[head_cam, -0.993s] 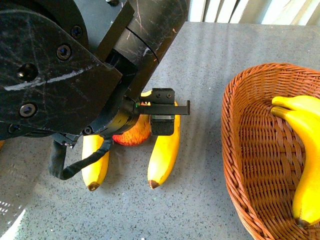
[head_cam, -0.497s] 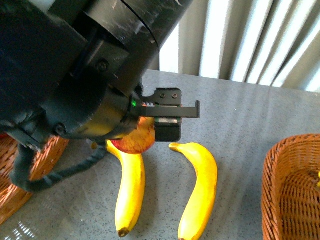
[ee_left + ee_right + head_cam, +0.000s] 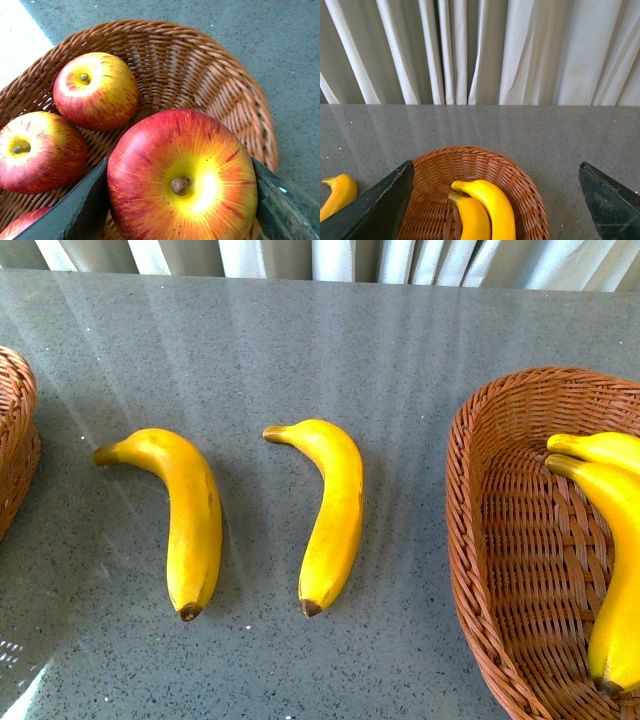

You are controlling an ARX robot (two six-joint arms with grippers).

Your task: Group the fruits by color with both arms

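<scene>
In the left wrist view my left gripper (image 3: 179,170) is shut on a red apple with yellow streaks (image 3: 182,177). It holds the apple just above a wicker basket (image 3: 200,75), where two more apples (image 3: 95,90) (image 3: 37,150) lie and part of a third (image 3: 22,225) shows. On the grey table lie two yellow bananas (image 3: 190,520) (image 3: 330,510), side by side. My right gripper (image 3: 495,166) is open and empty, held back from a second wicker basket (image 3: 530,195) holding two bananas (image 3: 490,205) (image 3: 472,217). Neither arm shows in the front view.
The banana basket (image 3: 480,540) stands at the table's right, and the apple basket's rim (image 3: 15,440) shows at the left edge. White curtains (image 3: 480,50) hang behind the table's far edge. One table banana (image 3: 337,192) shows in the right wrist view.
The left arm, which filled the front view with the apple in its jaws, has moved out to the left. Both table bananas now show in full.
</scene>
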